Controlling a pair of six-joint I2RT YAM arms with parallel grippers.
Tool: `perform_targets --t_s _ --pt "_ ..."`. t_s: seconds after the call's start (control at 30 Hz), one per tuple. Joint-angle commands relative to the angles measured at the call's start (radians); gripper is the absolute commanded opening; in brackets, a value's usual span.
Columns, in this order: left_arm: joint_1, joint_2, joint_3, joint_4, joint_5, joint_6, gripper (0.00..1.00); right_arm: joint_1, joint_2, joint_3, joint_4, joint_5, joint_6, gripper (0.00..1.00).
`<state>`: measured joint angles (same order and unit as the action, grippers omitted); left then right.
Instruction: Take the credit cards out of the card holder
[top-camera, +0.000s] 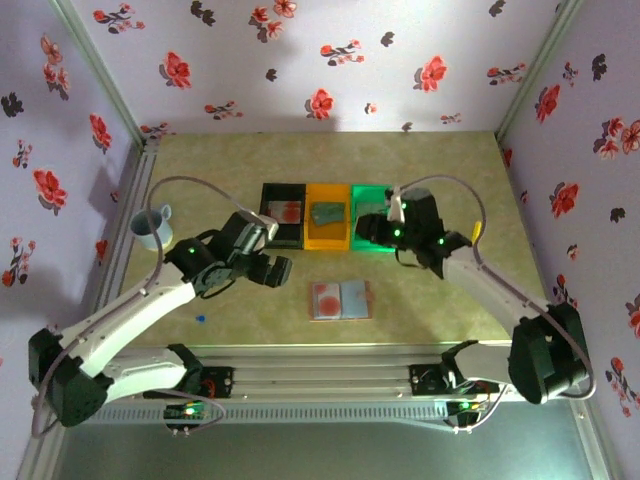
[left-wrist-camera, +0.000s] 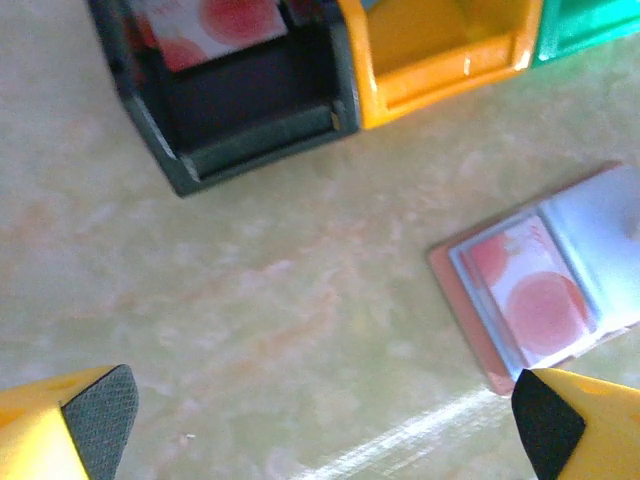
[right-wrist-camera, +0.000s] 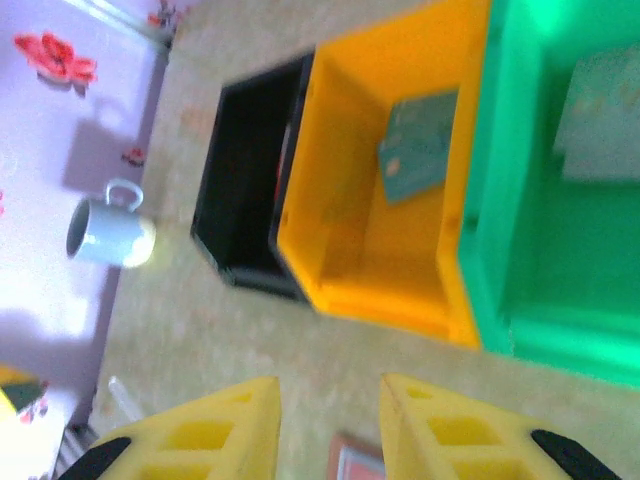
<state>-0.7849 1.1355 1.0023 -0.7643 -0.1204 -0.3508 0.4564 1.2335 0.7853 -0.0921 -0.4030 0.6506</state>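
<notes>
**Fetching the card from the open holder**

Start nearest: find the card holder (top-camera: 341, 300) lying open and flat on the counter (top-camera: 430, 300), with one of the credit cards (left-wrist-camera: 530, 295) tucked in its left pocket. Note the left hand (left-wrist-camera: 322, 425) spread wide and empty, hovering just left of the holder, with the arm stretched forward and the wrist turned in towards it. Set one finger on the card's exposed face and slide it out along the pocket rather than lifting. Pin the holder first if need be, as a light thing probably prone to shifting.

Further back, see the right hand (right-wrist-camera: 330, 400) part-spread with nothing between its fingers, poised by the near edge of the green bin (right-wrist-camera: 560, 280), elbow folded, wrist tipped down. Beyond, count a blotched card in the black bin (top-camera: 282, 238), two teal ones in the orange bin (top-camera: 328, 238) and a greyish one in the green.
</notes>
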Motion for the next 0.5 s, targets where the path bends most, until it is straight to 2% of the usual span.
perform_targets --t_s 0.0,0.23,0.47 --pt "-0.019 0.024 -0.017 -0.046 0.085 -0.136 1.00 0.061 -0.087 -0.104 0.094 0.021 0.097 0.31" --pt "-0.089 0.074 -0.084 -0.023 0.122 -0.305 1.00 0.181 -0.218 -0.340 0.241 0.082 0.249 0.31" --pt "-0.157 0.179 -0.099 0.004 0.121 -0.409 1.00 0.304 -0.213 -0.424 0.312 0.151 0.300 0.31"
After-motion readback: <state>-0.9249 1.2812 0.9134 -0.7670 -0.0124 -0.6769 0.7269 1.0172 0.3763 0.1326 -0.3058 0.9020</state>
